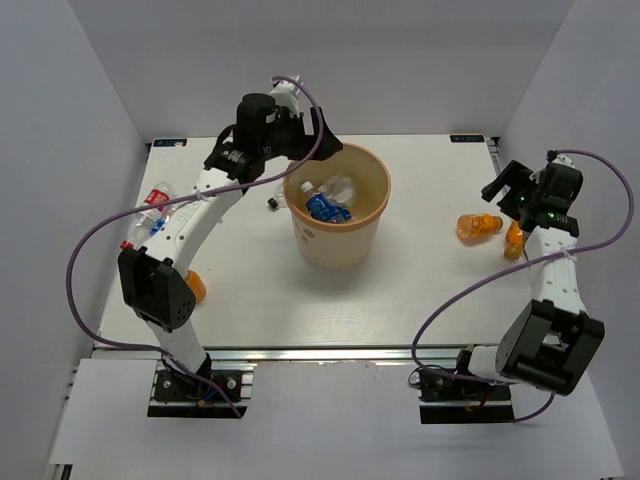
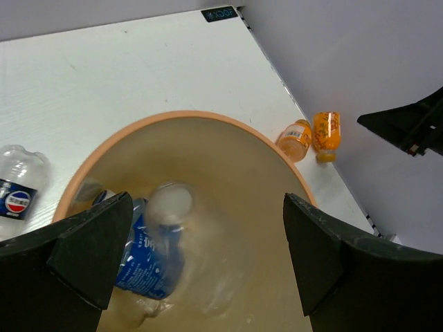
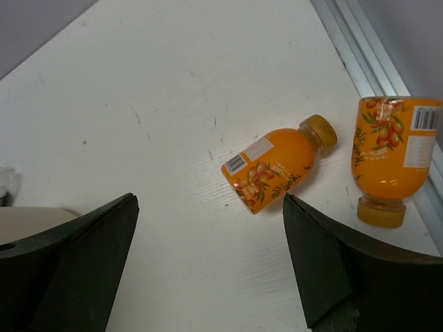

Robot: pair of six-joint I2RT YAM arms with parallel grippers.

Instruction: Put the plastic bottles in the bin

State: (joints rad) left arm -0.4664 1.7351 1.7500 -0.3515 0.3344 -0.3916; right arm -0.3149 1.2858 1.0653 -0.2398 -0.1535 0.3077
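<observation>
Your left claw [image 2: 204, 232] hung wide open and empty over the bin [image 1: 345, 245]; your right claw [image 3: 208, 232] gaped empty above two orange bottles [image 3: 273, 166].

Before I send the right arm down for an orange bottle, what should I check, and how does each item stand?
1. Right tool open and empty: ok, jaws wide apart.
2. Target in sight: ok, one orange bottle lies on its side just ahead of the tool.
3. Clearance from the second orange bottle: ok, they are apart, though close at the cap.
4. Left tool empty: ok, open above the bin.
5. Bin upright: ok, with a blue-labelled bottle inside.
6. Left side finished: not ok, a red-capped bottle lies beside the left arm.
</observation>
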